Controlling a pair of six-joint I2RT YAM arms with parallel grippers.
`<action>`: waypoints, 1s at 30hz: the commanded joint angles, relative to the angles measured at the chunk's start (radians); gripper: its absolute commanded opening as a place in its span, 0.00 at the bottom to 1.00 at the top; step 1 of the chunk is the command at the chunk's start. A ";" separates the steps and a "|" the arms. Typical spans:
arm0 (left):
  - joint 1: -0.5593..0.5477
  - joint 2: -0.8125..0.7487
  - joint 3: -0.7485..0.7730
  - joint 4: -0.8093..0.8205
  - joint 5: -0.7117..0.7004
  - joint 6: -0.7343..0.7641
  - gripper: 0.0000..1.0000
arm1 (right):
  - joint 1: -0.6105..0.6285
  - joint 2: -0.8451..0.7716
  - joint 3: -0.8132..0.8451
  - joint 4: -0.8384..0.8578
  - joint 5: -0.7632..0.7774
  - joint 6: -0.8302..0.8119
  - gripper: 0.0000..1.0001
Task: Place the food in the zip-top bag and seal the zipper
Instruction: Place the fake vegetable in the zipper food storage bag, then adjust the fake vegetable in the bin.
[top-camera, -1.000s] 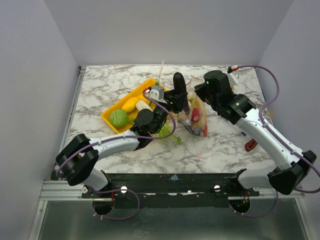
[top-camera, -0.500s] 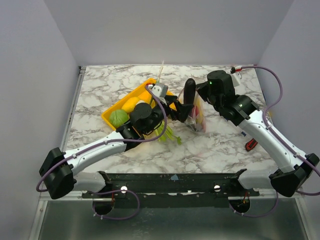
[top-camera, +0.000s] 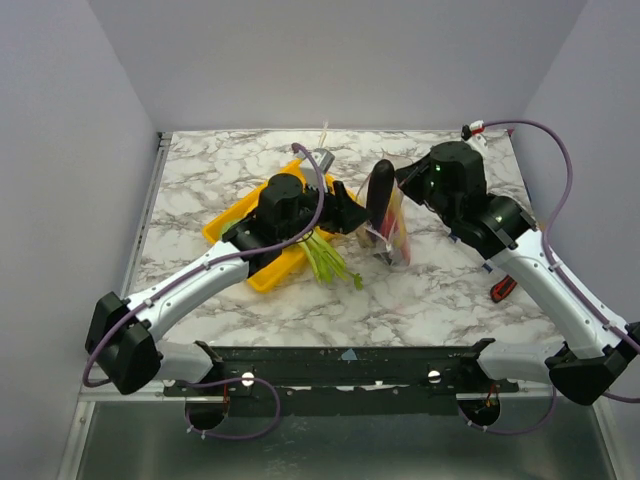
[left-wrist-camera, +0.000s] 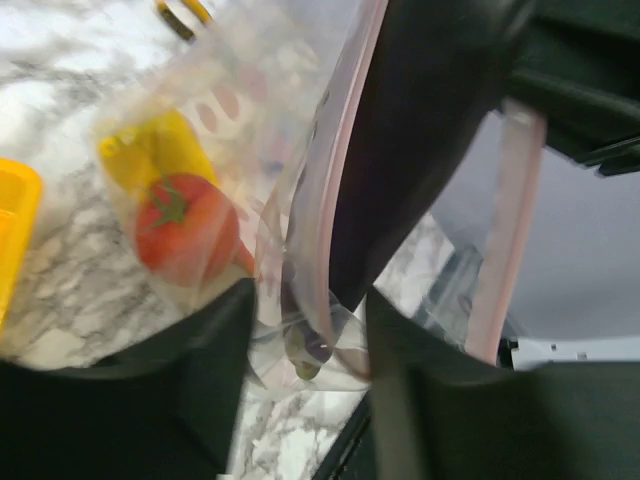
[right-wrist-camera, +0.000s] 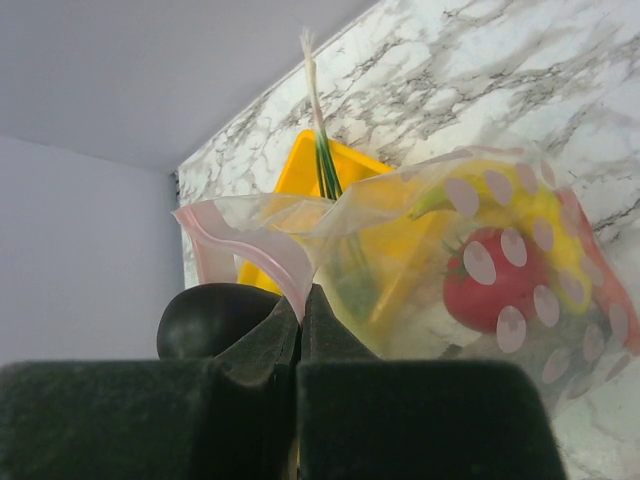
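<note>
Clear zip-top bag (top-camera: 392, 228) polka-dotted; right gripper (right-wrist-camera: 300, 330) pinches zipper (right-wrist-camera: 262, 252); left gripper (left-wrist-camera: 305, 340) spread.

We see the left arm (top-camera: 290, 205) has swung up over the yellow tray (top-camera: 262, 275), now covering the cabbage and banana seen earlier.

Looking down from above and behind both bases, taking in the whole marble table (top-camera: 200, 180). Riding each wrist, peering close-up along the fingers. All three sharing the zip-top bag (top-camera: 393, 228) (left-wrist-camera: 200, 200) (right-wrist-camera: 480, 250).
</note>
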 joint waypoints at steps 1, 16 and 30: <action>0.000 0.107 0.108 -0.040 0.227 -0.069 0.27 | 0.005 -0.037 0.057 0.018 -0.064 -0.156 0.01; 0.022 0.128 0.225 -0.125 0.355 -0.193 0.15 | 0.005 -0.097 0.040 -0.032 0.000 -0.534 0.01; 0.111 -0.042 -0.001 -0.476 -0.248 -0.018 0.79 | 0.006 -0.126 0.022 -0.121 0.067 -0.535 0.01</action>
